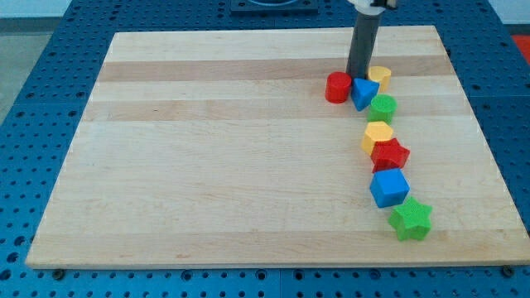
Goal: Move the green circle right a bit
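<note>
The green circle point(383, 108) lies at the view's upper right, just right of and below a blue triangle point(363, 93). My tip point(357, 77) stands just above the blue triangle, between a red cylinder point(337, 87) on its left and a yellow block point(380, 78) on its right. The tip is up and to the left of the green circle, not touching it.
Below the green circle a column runs down the view: a yellow hexagon point(377, 135), a red star point(390, 155), a blue cube point(388, 188) and a green star point(411, 219). The wooden board point(207, 149) lies on a blue perforated table point(33, 124).
</note>
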